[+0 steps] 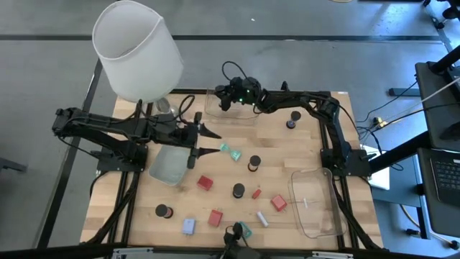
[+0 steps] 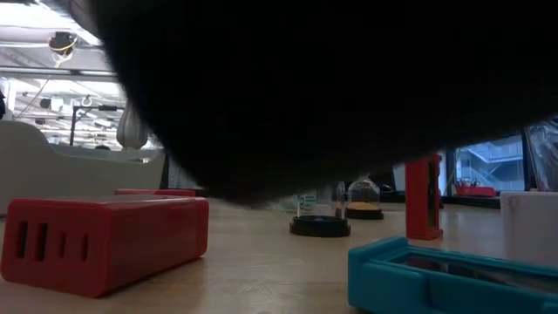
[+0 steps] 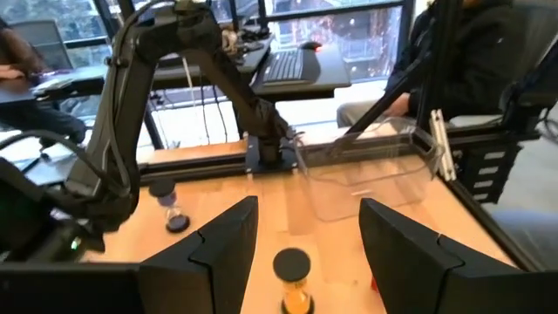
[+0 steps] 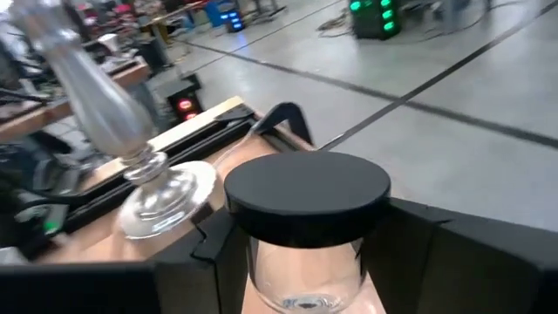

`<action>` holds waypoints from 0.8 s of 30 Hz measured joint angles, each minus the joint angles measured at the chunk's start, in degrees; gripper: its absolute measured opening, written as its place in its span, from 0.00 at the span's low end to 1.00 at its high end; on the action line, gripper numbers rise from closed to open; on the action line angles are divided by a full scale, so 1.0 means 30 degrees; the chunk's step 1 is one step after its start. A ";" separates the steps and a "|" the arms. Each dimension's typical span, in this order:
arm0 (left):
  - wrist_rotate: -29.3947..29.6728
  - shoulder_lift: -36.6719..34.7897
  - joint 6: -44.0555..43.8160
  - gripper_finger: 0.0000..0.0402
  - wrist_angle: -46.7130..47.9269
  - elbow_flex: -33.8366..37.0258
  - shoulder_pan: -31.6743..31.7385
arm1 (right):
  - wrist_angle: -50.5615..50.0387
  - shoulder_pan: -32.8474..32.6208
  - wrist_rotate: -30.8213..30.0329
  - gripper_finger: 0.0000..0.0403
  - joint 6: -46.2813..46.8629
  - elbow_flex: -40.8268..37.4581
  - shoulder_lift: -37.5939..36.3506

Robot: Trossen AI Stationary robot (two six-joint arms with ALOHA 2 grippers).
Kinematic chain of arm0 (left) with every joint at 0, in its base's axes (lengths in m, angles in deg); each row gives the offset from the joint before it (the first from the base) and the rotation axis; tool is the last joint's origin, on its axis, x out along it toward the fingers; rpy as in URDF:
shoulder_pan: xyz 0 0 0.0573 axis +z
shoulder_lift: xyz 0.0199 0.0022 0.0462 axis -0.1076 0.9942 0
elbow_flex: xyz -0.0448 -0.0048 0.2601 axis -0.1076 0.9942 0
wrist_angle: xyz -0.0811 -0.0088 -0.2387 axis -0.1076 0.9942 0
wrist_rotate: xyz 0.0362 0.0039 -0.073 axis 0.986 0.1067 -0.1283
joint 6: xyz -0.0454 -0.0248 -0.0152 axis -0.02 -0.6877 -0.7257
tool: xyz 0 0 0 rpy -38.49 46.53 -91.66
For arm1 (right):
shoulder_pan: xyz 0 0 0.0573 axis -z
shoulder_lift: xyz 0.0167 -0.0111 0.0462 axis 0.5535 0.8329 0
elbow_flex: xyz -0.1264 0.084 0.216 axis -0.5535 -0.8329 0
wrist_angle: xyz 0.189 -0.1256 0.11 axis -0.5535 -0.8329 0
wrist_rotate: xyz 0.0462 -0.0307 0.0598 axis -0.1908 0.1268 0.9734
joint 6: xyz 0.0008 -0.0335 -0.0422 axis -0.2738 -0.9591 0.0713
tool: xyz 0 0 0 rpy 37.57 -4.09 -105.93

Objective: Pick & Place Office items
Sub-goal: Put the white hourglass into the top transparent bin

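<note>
Across the wooden desk (image 1: 215, 194) we see the office items scattered: red blocks (image 1: 205, 183), dark cylinders (image 1: 238, 191), a teal clip (image 1: 231, 152), a pale-blue clip (image 1: 188, 226) and a small white stick (image 1: 262, 219) near the front edge. A big white-shaded lamp (image 1: 138, 49) stands over the far left corner, its glass base (image 4: 157, 196) showing close by in the right wrist view. Clear trays sit on three sides: one on the left (image 1: 169, 165), one at the far edge (image 1: 231, 108) and one on the right (image 1: 316, 201). In the low view a dark shape blocks most of the picture, with a red block and a teal piece (image 2: 445, 277) close to the lens. Our left hand (image 1: 208, 141) hangs over the desk beside the left tray, its fingers half open and holding nothing; a dark-capped cylinder with an orange band (image 3: 294, 279) stands on the desk between them, and we cannot tell that either finger touches it. Our right hand (image 1: 228, 95) reaches over the far tray, clenched on a clear cylinder with a black lid (image 4: 305, 227).
</note>
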State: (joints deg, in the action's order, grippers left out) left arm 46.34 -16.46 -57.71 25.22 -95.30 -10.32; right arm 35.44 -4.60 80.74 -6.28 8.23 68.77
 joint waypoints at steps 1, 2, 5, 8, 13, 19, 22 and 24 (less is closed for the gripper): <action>0.0112 0.0000 0.0010 0.49 0.0113 0.0000 0.0000 | -0.0199 0.0091 0.0451 0.43 0.0045 -0.0007 -0.0114; 0.0259 0.0007 0.0008 0.49 0.0202 0.0000 0.0000 | -0.0417 0.0160 0.0799 0.43 0.0057 -0.0015 -0.0265; 0.0657 0.0007 -0.0048 0.49 0.0364 0.0000 0.0000 | -0.1369 0.0311 0.1691 0.47 -0.0347 -0.0015 -0.0975; 0.0700 0.0007 -0.0070 0.49 0.0498 -0.0001 0.0000 | -0.3008 0.0395 0.1850 0.49 -0.1720 -0.0015 -0.1833; 0.0700 0.0007 -0.0289 0.49 0.0524 0.0000 0.0000 | -0.4875 0.0476 0.1859 0.44 -0.3478 -0.0015 -0.2386; 0.0700 0.0007 -0.0925 0.49 0.1087 0.0000 0.0000 | -0.5642 0.1010 0.1933 0.46 -0.4038 -0.0050 -0.2408; 0.0707 0.0007 -0.1186 0.49 0.1442 0.0000 0.0000 | -0.5381 0.1306 0.2583 0.49 -0.4031 -0.0492 -0.2452; 0.0707 0.0007 -0.1175 0.49 0.1572 0.0000 0.0000 | -0.5295 0.1448 0.2885 0.48 -0.4031 -0.0910 -0.2518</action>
State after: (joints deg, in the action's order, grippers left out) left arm 48.47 -16.44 -61.23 29.93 -95.30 -10.32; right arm 19.55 -0.26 89.39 -18.37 5.50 61.22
